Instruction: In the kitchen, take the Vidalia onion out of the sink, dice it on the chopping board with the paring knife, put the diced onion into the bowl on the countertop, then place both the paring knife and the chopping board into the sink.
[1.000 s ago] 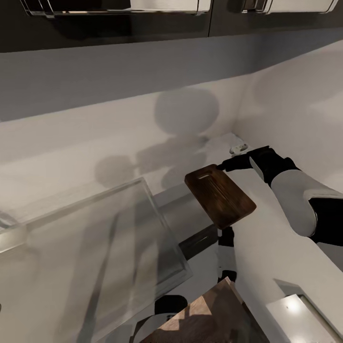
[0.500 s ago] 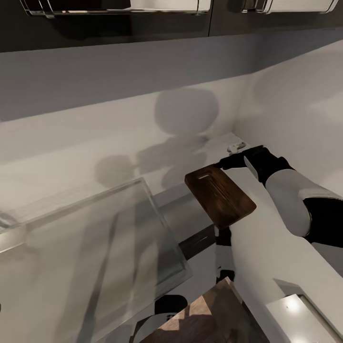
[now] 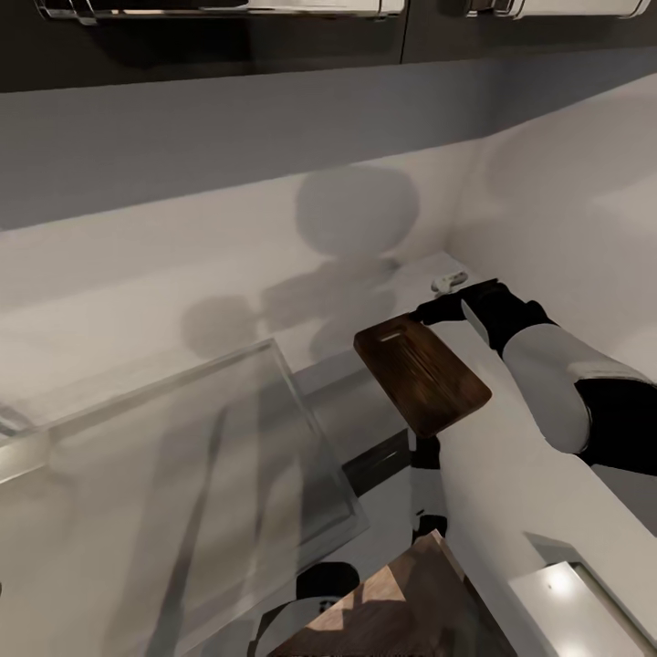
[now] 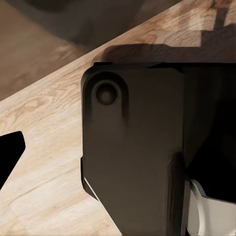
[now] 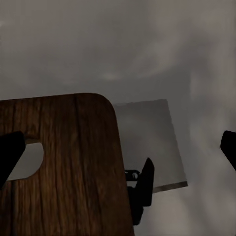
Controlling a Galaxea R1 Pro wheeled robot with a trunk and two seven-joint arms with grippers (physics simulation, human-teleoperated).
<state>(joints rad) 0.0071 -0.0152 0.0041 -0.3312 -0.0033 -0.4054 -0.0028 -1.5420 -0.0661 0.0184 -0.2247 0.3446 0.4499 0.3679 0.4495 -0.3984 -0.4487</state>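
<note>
1. Right gripper (image 3: 436, 312) sat at the slot-handle end of the chopping board (image 3: 422, 374), jaws spread wide, nothing clamped.
2. Right wrist view: the two black fingertips (image 5: 10, 153) sat at opposite sides of the frame. One overlapped the board's slot cutout, the other was well clear of the wood. Could not tell whether the near one touched the wood.
3. Chopping board was dark brown with visible grain and rounded corners. In the head view it was skewed, slot end pointing to the gripper.
4. Board sat just beside the far right corner of the sink (image 3: 182, 456). What carried it could not be told.
5. Sink showed as a pale grey rectangular basin with a raised rim.
6. Small whitish object (image 3: 450, 282) lay just beyond the right gripper, near the corner of the pale walls; too small to identify.
7. Black-and-white arm segment (image 3: 427, 488) stood below the board's near end.
8. Left wrist view: pale wood floor (image 4: 44, 172), a dark robot housing (image 4: 132, 157) and one black finger edge. How far the left gripper was open could not be told.
9. Glossy black upper cabinets (image 3: 228, 46) with chrome handles (image 3: 219, 9) ran along the top of the head view.
</note>
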